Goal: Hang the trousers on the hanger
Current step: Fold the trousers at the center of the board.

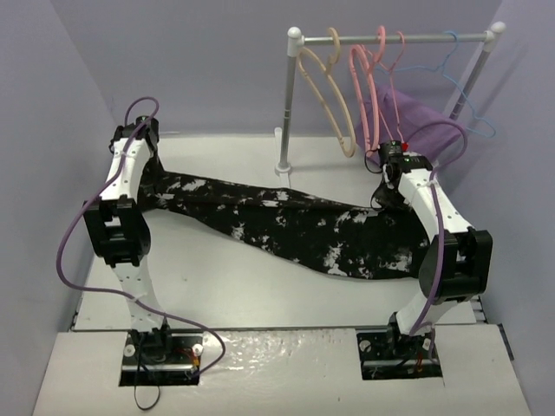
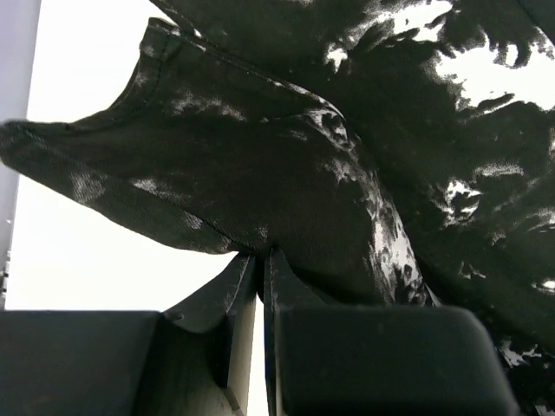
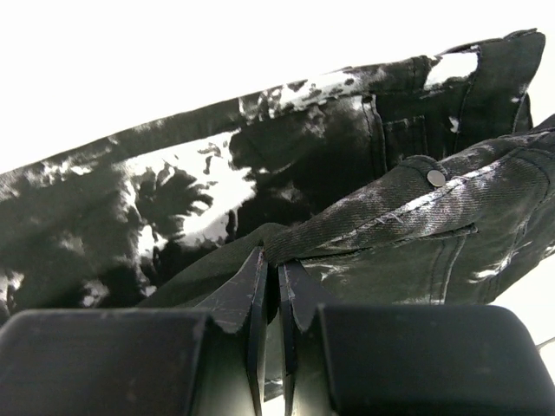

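The black trousers [image 1: 286, 217] with white blotches lie stretched across the table from left to right. My left gripper [image 1: 154, 178] is at their left end, shut on a fold of leg fabric [image 2: 286, 156] pinched between its tips [image 2: 261, 256]. At the right end my right gripper [image 1: 388, 178] is shut on the edge by the waistband [image 3: 347, 156], near a pocket and metal button; its tips [image 3: 270, 260] pinch the cloth. The beige hanger [image 1: 347, 143] hangs by its hook on the rail at the back, apart from both grippers.
A white clothes rail [image 1: 390, 38] stands at the back on a post [image 1: 284, 130]. It also carries a thick pink hanger [image 1: 362, 87], thin pink and blue wire hangers [image 1: 473, 108] and a purple cloth [image 1: 416, 130]. Purple walls close in both sides.
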Controlling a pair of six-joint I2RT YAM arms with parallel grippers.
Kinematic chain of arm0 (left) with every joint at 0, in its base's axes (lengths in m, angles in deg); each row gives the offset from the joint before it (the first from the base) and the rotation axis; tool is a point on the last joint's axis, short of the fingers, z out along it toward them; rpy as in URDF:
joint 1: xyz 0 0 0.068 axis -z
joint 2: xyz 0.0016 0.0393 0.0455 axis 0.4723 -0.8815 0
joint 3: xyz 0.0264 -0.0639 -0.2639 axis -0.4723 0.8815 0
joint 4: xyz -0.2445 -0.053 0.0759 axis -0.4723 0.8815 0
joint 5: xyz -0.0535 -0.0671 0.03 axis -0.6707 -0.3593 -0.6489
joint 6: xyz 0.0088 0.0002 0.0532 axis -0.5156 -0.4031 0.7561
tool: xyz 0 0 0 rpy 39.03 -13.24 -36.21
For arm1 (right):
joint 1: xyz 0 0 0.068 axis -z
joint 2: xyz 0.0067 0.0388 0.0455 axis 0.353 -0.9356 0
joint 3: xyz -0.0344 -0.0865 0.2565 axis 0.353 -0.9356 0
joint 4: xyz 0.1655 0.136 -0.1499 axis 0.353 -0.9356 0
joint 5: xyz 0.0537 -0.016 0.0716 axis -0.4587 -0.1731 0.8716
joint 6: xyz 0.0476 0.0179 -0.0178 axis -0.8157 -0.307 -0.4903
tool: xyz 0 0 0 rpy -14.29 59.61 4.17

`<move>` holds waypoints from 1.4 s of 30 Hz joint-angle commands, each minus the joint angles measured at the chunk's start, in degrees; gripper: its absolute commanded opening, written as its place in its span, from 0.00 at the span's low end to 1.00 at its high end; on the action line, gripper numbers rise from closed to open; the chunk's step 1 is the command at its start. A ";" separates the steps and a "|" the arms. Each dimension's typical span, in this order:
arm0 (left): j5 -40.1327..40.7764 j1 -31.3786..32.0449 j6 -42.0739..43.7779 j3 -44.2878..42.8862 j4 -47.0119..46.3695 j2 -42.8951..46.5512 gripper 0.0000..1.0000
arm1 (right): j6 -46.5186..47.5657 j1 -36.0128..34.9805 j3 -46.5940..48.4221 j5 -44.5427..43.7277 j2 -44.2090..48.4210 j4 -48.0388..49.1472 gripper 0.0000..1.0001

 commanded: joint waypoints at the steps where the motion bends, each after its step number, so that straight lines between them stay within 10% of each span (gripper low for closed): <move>1: 21.67 -5.16 8.13 -10.60 0.17 -3.79 0.00 | 3.66 4.28 3.80 -23.03 -2.77 -0.48 0.00; 9: 21.47 -2.08 11.52 -25.96 8.41 -15.25 0.00 | 1.01 7.19 4.75 -25.08 -5.67 -0.33 0.00; 42: 27.36 3.15 15.22 -31.78 6.35 -20.97 0.00 | -2.75 11.63 9.97 -22.82 -11.64 0.80 0.00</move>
